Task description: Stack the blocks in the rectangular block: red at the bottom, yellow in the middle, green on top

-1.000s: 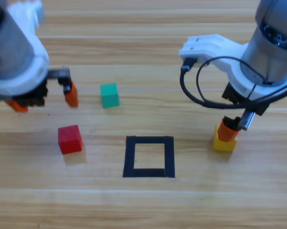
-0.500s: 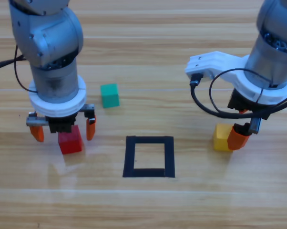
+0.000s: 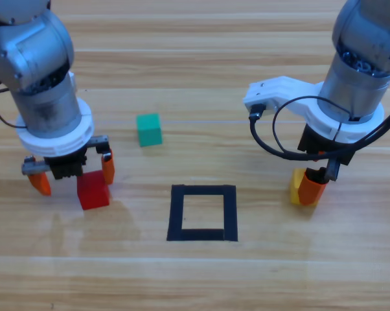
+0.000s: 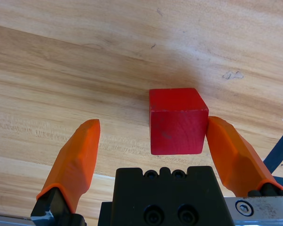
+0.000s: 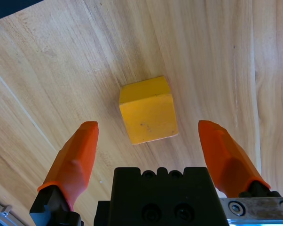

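Bench (image 3: 195,278), wooden, planks running left to right; its near strip carries nothing and gives free room ahead of the frame. Rectangular block (image 3: 203,212): 1 flat black tape outline, near-square, standing near the bench middle with bare wood inside its opening and clear wood on all 4 sides. Red cube (image 3: 93,190): 1, matte, plain, resting on the bench left of the frame and well apart from it. Left end effector (image 3: 70,177): jaws spread wide, lowered around the red cube; the left wrist view shows the cube (image 4: 177,120) lying off-centre in the left end effector (image 4: 153,150), 1 jaw touching or almost touching its side, the other well clear, a detail the high view does not give. Yellow cube (image 3: 299,186): 1, matte, right of the frame, partly covered from above by an orange jaw. Right end effector (image 3: 309,188): jaws spread wide; the right wrist view shows the right end effector (image 5: 153,150) with the yellow cube (image 5: 147,110) whole, turned askew between the jaws, touching neither. Green cube (image 3: 149,129): 1, teal, farther back, alone, free on every side.
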